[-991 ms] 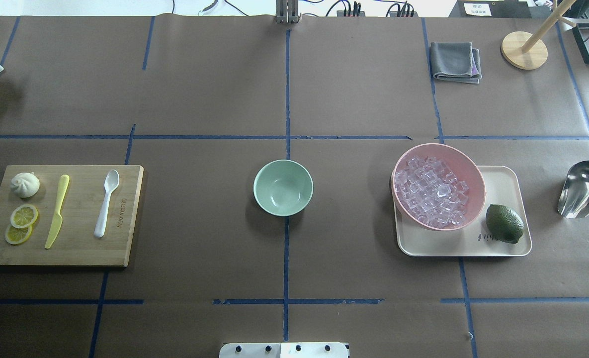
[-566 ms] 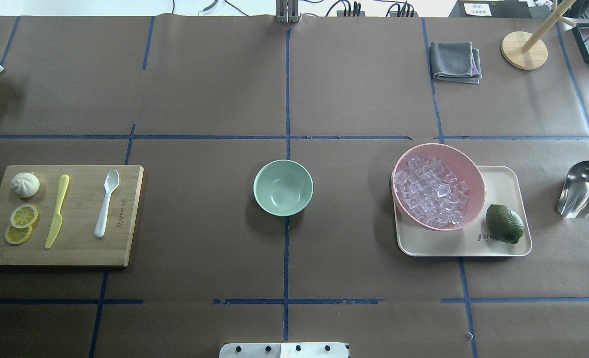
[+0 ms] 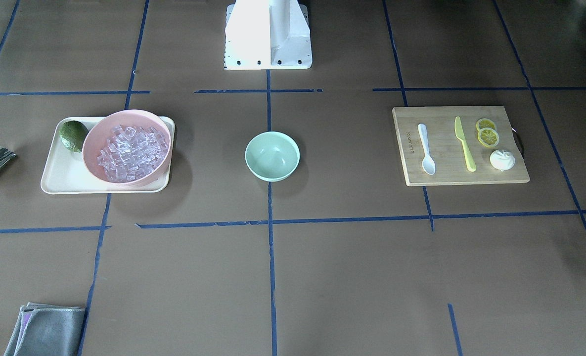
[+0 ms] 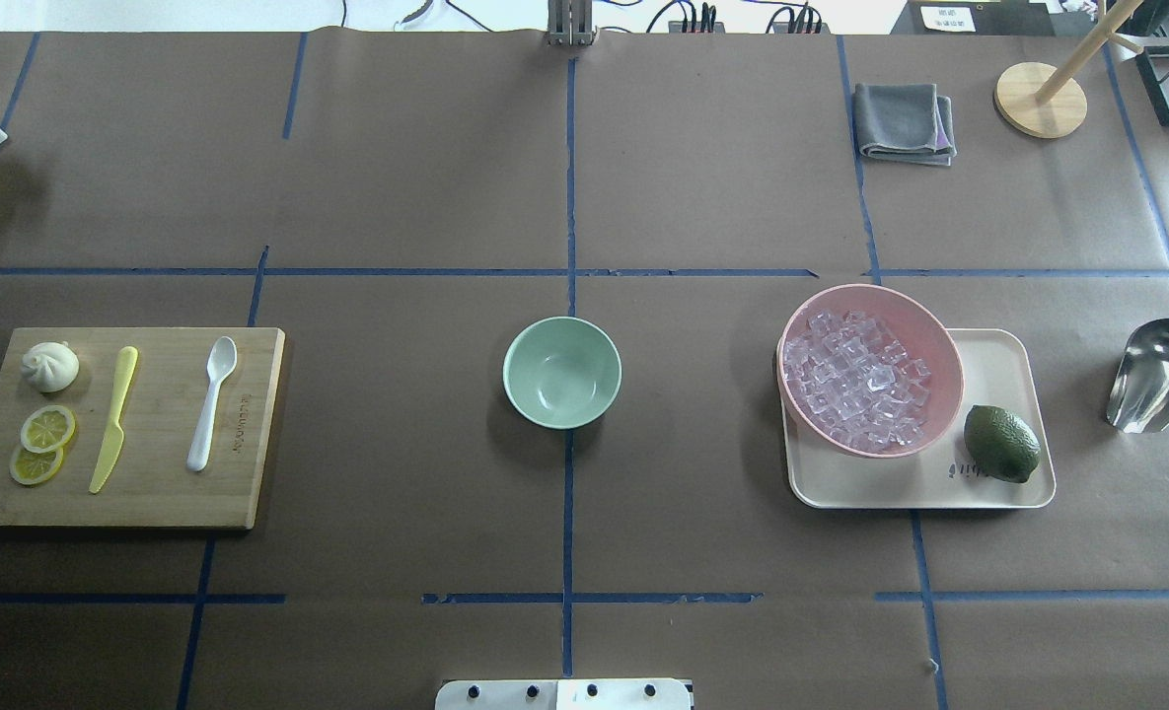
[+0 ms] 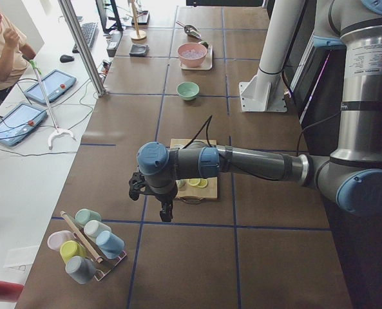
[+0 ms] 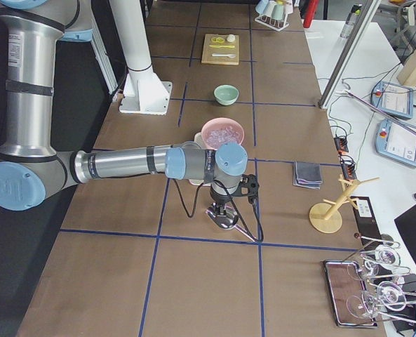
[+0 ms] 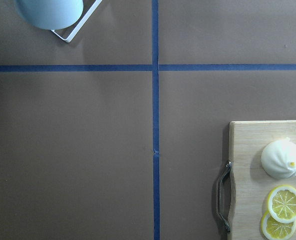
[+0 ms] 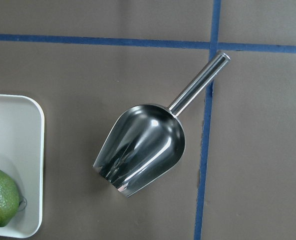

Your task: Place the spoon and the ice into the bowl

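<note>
The bowl (image 4: 561, 372) is set upright at the middle of the bench, on the blue tape line that runs from the robot's edge to the far edge, and nothing is seen inside it. The spoon (image 4: 212, 402) is laid on a board (image 4: 165, 483) near the left end, scoop toward the far edge, with a knife (image 4: 113, 419) beside it on the side of the left end. Lemon slices (image 4: 46, 431) and a bun (image 4: 49, 366) are placed at the board's handle end. The ice (image 4: 855, 380) is heaped in a pink bowl (image 4: 942, 357), which is stood on a tray (image 4: 998, 365) toward the right end, its rim overhanging the tray's edge on the bowl's side. A lime (image 4: 1001, 444) is set on the tray's corner nearest the robot's edge and the right end. A scoop (image 8: 143, 150) is laid on the bench just past the tray at the right end, mouth toward the robot's edge. A cloth (image 4: 905, 121) is folded near the far right corner. The left gripper (image 5: 165, 217) is hung above the bench past the board's handle, between the board and a cup rack (image 5: 87, 244) at the left end; nothing is seen in it, and how far it is spread cannot be told. The right gripper (image 6: 220, 209) is held over the scoop, not touching it; whether it is spread or closed cannot be told.
</note>
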Tool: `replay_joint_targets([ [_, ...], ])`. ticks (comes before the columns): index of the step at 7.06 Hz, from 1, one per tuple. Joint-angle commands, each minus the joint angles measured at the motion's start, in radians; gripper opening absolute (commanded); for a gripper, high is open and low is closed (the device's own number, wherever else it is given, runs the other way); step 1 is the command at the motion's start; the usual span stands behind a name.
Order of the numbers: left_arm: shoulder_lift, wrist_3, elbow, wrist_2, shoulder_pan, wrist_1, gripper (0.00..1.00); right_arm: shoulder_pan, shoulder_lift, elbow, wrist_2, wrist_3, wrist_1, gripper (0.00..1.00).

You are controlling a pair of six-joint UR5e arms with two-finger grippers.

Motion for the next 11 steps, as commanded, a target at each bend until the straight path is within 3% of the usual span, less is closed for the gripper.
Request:
replay_joint_targets([
  [1,-0.002,-0.004,-0.014,-0.074,0.098,-0.062,1.0,-0.009,0.0,0.007,0.014,0.0,0.001,1.0],
  [2,-0.005,-0.121,-0.061,-0.093,0.175,-0.122,1.0,-0.009,0.0,0.007,0.014,0.0,0.001,1.0],
  [4,-0.021,-0.576,-0.157,-0.027,0.447,-0.351,1.0,-0.009,0.0,0.007,0.014,-0.001,0.001,1.0],
  [6,-0.112,-0.774,-0.136,0.23,0.719,-0.437,1.0,-0.012,0.0,0.007,0.014,-0.003,0.009,1.0],
  [8,-0.21,-0.834,-0.05,0.248,0.803,-0.438,0.98,-0.012,0.0,0.005,0.014,-0.001,0.013,1.0],
  [11,-0.22,-0.834,-0.004,0.249,0.82,-0.437,0.88,-0.014,0.0,0.007,0.014,-0.001,0.013,1.0],
])
